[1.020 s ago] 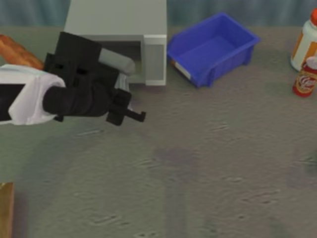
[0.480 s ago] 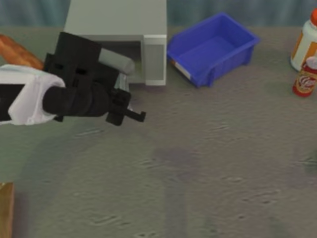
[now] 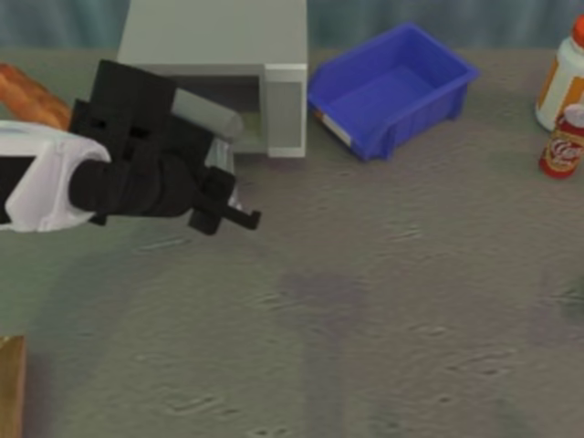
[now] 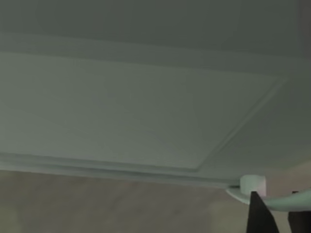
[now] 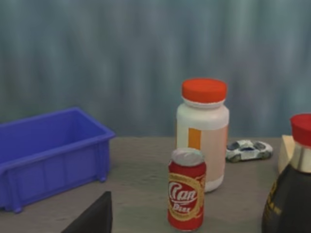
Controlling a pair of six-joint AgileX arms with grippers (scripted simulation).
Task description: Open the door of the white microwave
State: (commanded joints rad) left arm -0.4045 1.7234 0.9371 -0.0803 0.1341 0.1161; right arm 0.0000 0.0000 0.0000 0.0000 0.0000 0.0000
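The white microwave (image 3: 219,36) stands at the back left of the table, its control strip (image 3: 286,109) facing forward. Its door (image 3: 223,157) is swung partly out from the front, so the cavity (image 3: 246,100) shows. In the left wrist view the door panel (image 4: 126,111) fills most of the picture. My left gripper (image 3: 230,212) is in front of the microwave, shut on the door's pale handle (image 4: 286,200), with dark fingers (image 4: 259,216) on either side of it. My right arm is outside the top view; only a dark corner of my right gripper (image 5: 95,219) shows.
A blue bin (image 3: 392,87) sits right of the microwave. A white bottle (image 3: 566,78) with an orange cap and a red can (image 3: 561,141) stand at the right edge, near a toy car (image 5: 248,149) and a dark bottle (image 5: 289,194). Bread (image 3: 32,91) lies far left.
My left gripper has shifted a little to the left with the handle in it, and the door has swung slightly farther out.
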